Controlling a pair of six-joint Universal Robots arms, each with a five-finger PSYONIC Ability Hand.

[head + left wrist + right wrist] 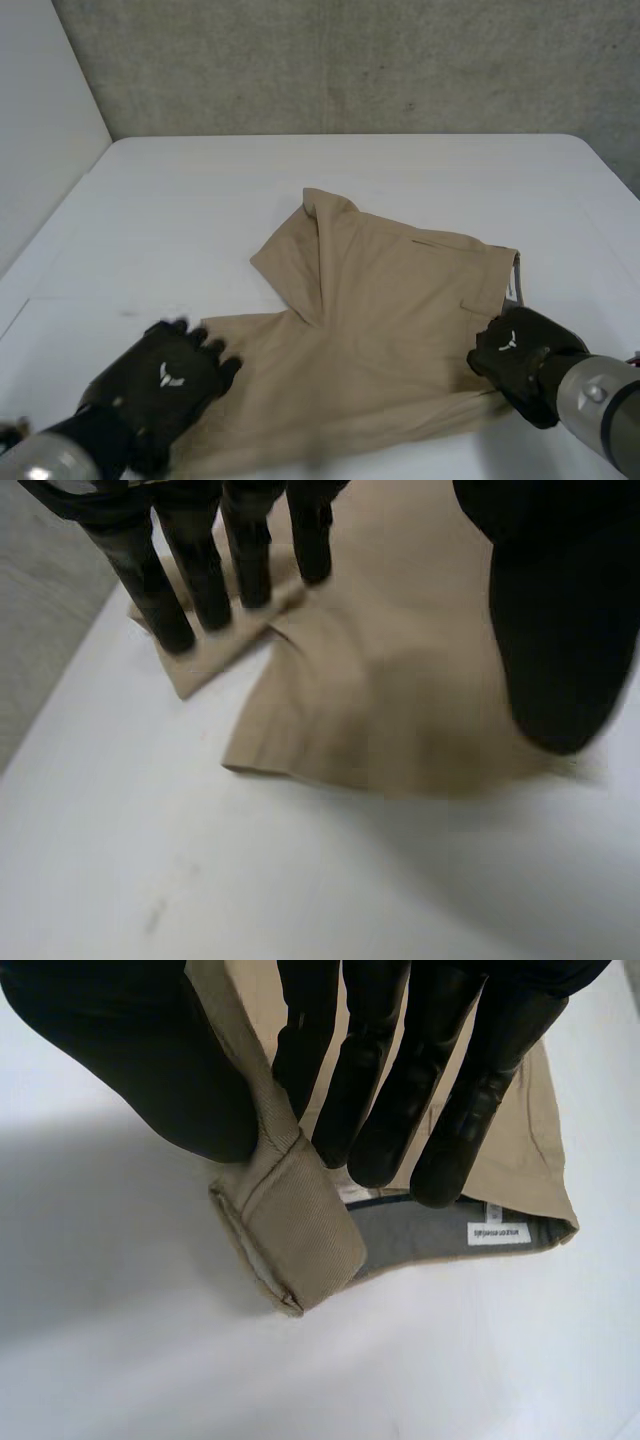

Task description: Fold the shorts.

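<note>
Tan shorts (380,320) lie flat, one leg folded over, waistband corner lifted

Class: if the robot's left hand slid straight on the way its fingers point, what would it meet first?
Most likely the tan fabric shorts: the left hand has straight fingers at the near leg's cloth, pointing across it. Whether they already touch it is unclear.

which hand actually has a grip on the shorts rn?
The right hand: thumb and fingers pinch a folded waistband corner of the shorts. The left hand only lays straight fingers on a leg near its hem.
</note>
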